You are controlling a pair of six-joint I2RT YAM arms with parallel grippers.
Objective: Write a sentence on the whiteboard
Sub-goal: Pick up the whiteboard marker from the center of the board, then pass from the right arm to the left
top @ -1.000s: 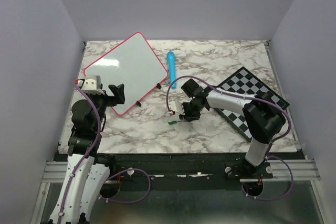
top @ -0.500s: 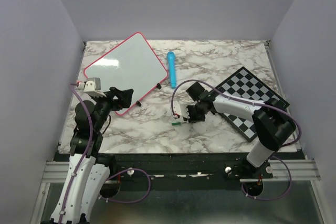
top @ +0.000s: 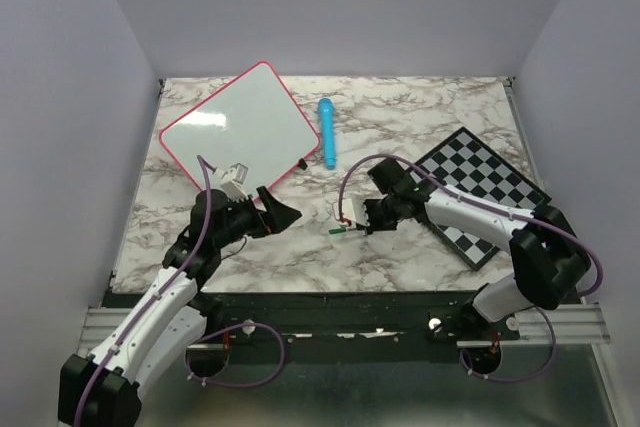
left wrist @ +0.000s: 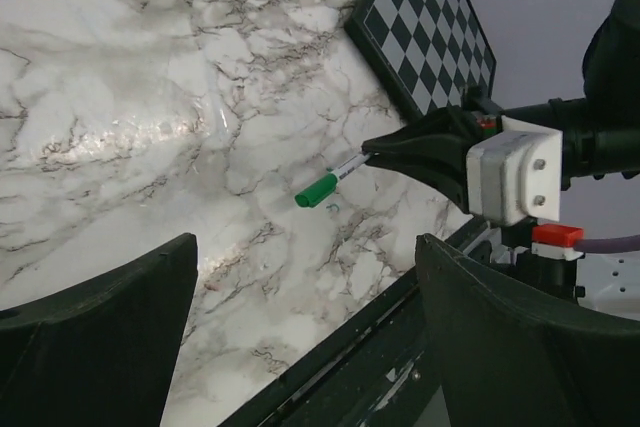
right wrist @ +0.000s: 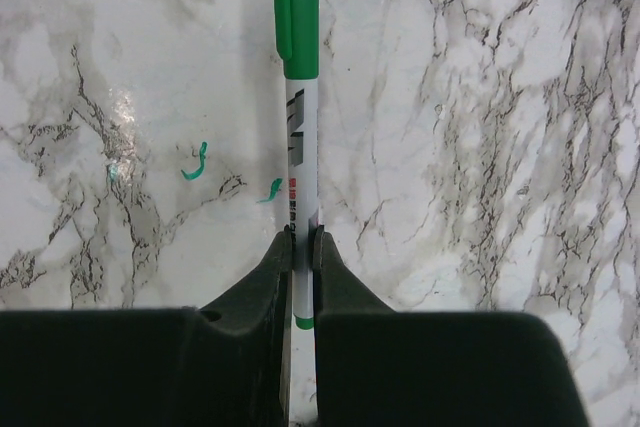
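Slim white plastic marker (right wrist: pixel 295 97), green-capped: judged light, rigid, slick; clamped at rear barrel by right gripper (right wrist: pixel 302 242). Left gripper (top: pixel 277 215): spread, empty. Glossy pink-rimmed white whiteboard (top: pixel 235 127): laid rear-left, unwritten.

The marble table (top: pixel 400 107) carries three things. The whiteboard (top: pixel 235 132) lies flat at far left, turned cornerwise. A blue tube (top: pixel 326 132) lies just beside its right corner. The chessboard (top: pixel 480 187) lies at the right edge, also askew. Small green marks (right wrist: pixel 192 162) stain the marble near the middle.
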